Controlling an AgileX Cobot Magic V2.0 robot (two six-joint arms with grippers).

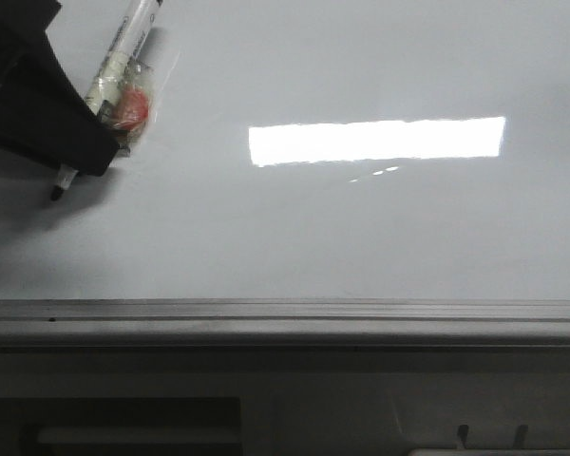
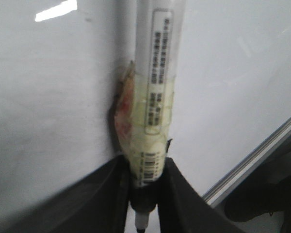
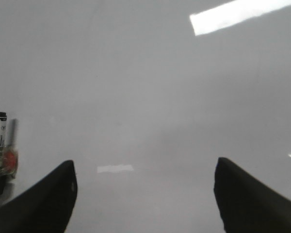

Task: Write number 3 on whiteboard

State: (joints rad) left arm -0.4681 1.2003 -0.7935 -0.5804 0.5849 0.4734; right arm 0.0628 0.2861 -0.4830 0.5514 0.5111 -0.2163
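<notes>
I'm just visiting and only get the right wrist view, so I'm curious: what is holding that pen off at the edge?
Observer: The left tool is shut on the marker. The left wrist view shows it clamped between two dark fingers.
Operator: Is anything written?
Observer: In the front view no ink shows on the whiteboard.
Operator: What's the red bit on the pen?
Observer: A red lump bound to the barrel with yellowish tape; I cannot tell what it is.

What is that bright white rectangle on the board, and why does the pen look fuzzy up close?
Front view: the rectangle is lamp glare on the glossy whiteboard. Left wrist view: the marker sits very near the lens, so its label blurs. Right wrist view: hazy and grey, with glare again.
</notes>
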